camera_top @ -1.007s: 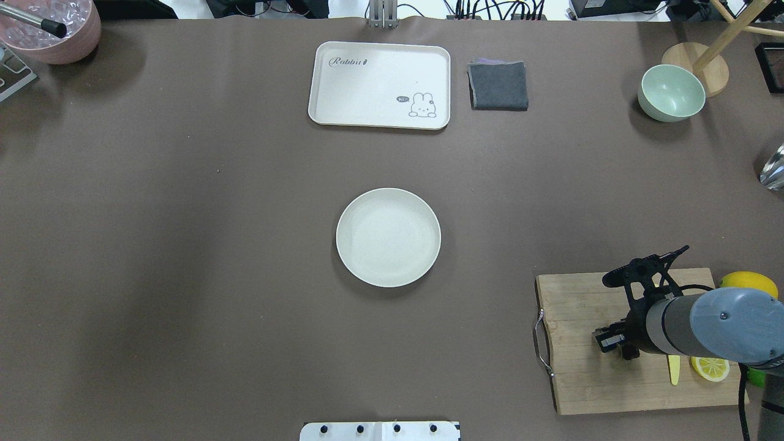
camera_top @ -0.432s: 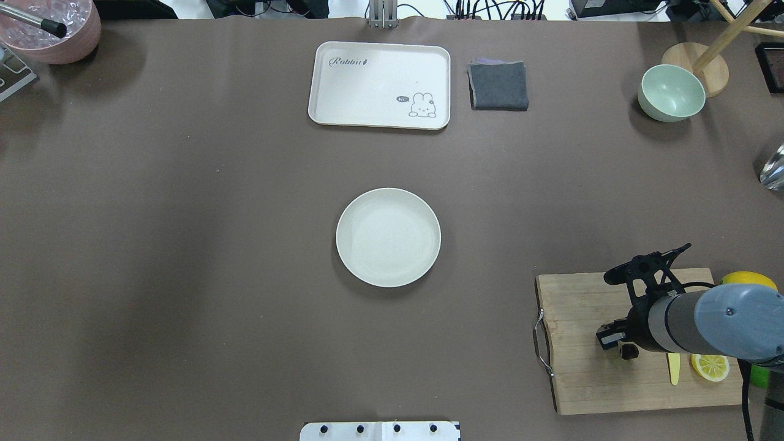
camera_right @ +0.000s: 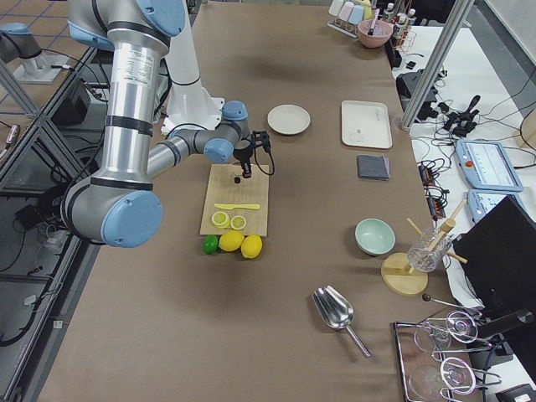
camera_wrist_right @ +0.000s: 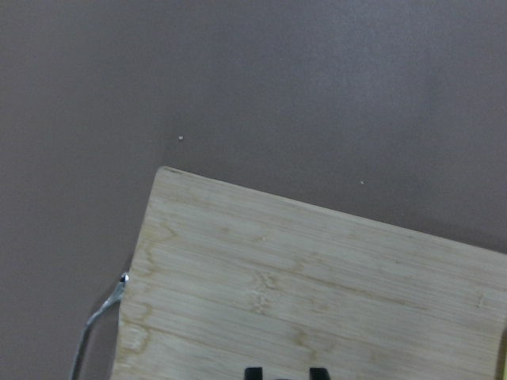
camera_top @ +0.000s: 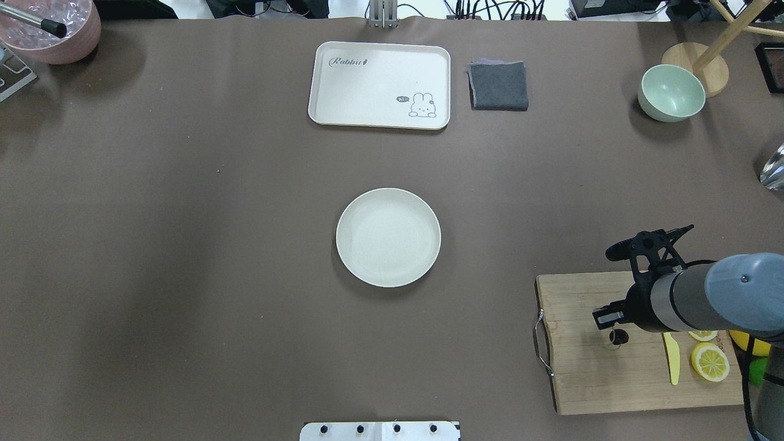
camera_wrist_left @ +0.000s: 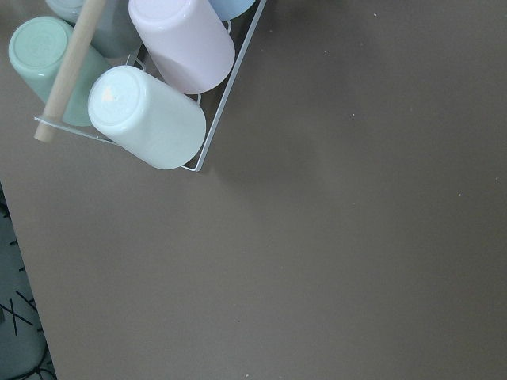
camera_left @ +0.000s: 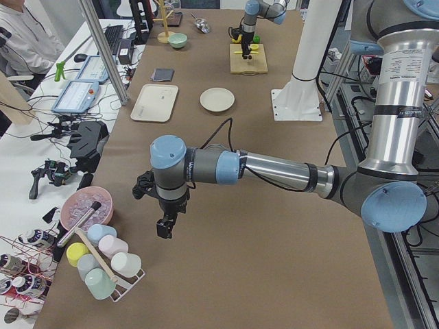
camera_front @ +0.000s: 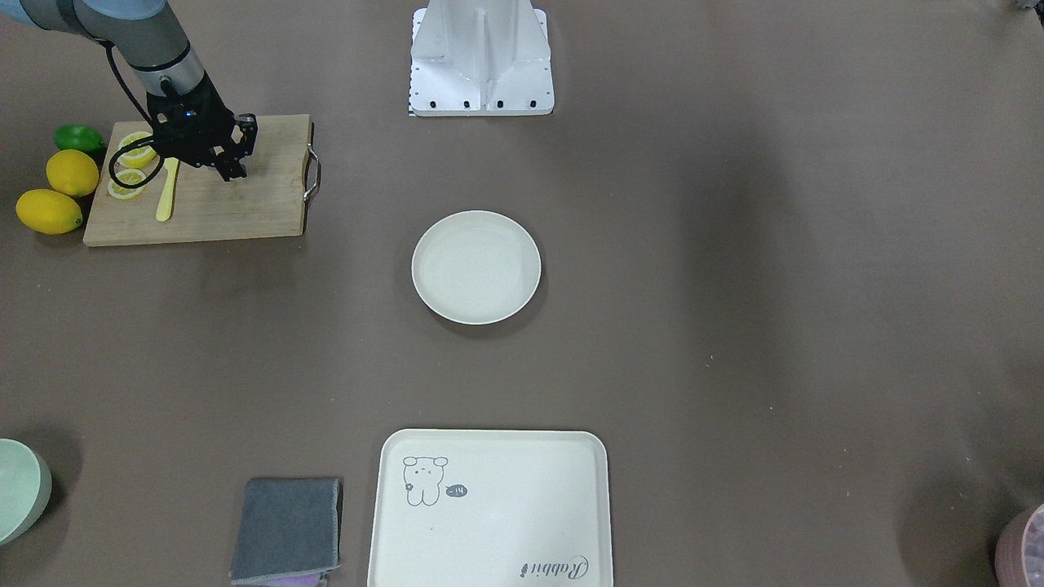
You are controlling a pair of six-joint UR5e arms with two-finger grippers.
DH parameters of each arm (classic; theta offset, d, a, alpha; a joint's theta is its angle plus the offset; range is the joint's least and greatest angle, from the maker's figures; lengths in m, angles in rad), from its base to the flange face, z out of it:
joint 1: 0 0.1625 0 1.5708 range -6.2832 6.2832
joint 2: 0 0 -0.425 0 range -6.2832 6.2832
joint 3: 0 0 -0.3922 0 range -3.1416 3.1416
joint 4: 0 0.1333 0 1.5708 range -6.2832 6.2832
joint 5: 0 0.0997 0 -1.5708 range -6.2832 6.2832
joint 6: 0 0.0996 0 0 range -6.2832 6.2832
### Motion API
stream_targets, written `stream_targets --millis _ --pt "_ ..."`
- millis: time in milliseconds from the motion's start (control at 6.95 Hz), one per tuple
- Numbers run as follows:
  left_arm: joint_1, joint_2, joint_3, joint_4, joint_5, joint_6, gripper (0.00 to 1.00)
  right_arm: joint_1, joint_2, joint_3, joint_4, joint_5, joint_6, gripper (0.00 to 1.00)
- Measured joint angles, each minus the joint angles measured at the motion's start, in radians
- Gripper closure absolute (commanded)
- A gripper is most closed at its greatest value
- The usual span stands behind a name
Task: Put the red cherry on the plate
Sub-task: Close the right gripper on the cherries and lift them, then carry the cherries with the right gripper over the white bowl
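Starting at the bench's (camera_top: 184,257) left end, we find the left tool (camera_left: 164,228) hanging above bare surface beside a cup rack (camera_wrist_left: 158,111); we cannot tell whether its jaws are spread or pressed together. Mid-bench sits the plate (camera_top: 388,237), bare, with open surface all around it. On the right, over a wooden cutting board (camera_top: 582,373), the right tool (camera_top: 607,317) appears to pinch the red cherry (camera_top: 618,335), which dangles just beneath it. We judge the cherry light, glossy, slippery and easily bruised, so the thin stem is the place to hold. Lemon slices (camera_top: 710,361) and a yellow knife (camera_top: 673,361) lie further right. The route left to the plate crosses only the board's metal handle (camera_top: 540,343) and the plate's raised rim.
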Motion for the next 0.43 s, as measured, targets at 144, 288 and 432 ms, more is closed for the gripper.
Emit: stream_targets --millis 144,288,432 --pt "0.0 0.009 -0.004 -0.001 -0.015 0.001 0.02 0.026 0.068 -0.007 -0.063 0.008 0.004 1.0" --pt "0.0 0.014 -0.007 -0.001 -0.022 0.001 0.02 0.053 0.169 -0.015 -0.179 0.011 0.02 1.0" --pt "0.0 0.015 -0.008 -0.001 -0.024 0.002 0.02 0.076 0.288 -0.037 -0.302 0.014 0.039 1.0"
